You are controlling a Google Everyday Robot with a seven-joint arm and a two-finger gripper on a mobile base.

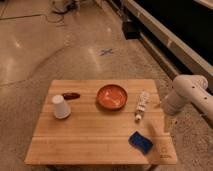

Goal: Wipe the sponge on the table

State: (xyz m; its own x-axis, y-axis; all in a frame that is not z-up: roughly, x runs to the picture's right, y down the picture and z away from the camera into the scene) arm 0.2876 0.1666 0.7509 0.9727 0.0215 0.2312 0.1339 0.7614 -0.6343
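We see the sponge (pixel 141 141) lying near the front right corner of the worktop (pixel 90 135), while our tool (pixel 167 126) hangs at the right edge, and we cannot tell its state.

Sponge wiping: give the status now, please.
Gripper at the light wooden table's right edge. Small dark blue sponge lies apart from it, by the front corner. Nothing between them.

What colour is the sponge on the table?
The sponge is dark blue, in the camera view. The tool hangs at the table edge nearby.
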